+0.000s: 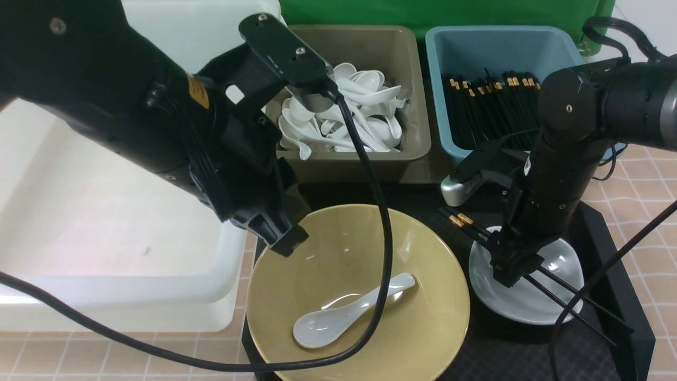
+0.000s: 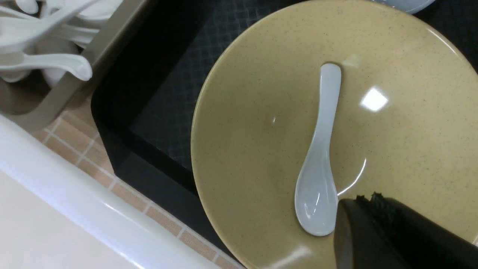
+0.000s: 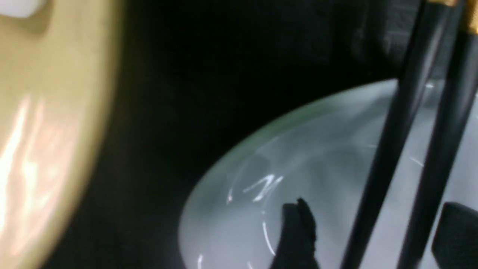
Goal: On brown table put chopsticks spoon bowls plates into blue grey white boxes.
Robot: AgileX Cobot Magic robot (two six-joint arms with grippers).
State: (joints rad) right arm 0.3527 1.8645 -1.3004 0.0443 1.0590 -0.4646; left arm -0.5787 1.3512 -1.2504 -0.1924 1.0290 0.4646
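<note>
Two black arms reach down over the black tray (image 1: 603, 227) on the tiled counter (image 1: 645, 180); the left arm slopes in from the left, and the left pincer (image 1: 283, 238) hangs above the left rim of the yellow bowl (image 1: 433, 275), where a white spoon (image 1: 346, 317) lies; this pincer is shut and empty. The right arm stands almost vertical; the right pincer (image 1: 512, 272) is spread over the white plate (image 1: 563, 262), its fingers (image 3: 297, 231) on both sides of two chopsticks (image 3: 388, 149) lying across the plate. On the left stands the white box (image 1: 132, 296), behind stand the grey box (image 1: 412, 79) and blue box (image 1: 508, 47); a cable (image 1: 390, 238) crosses over bowl and spoon.
</note>
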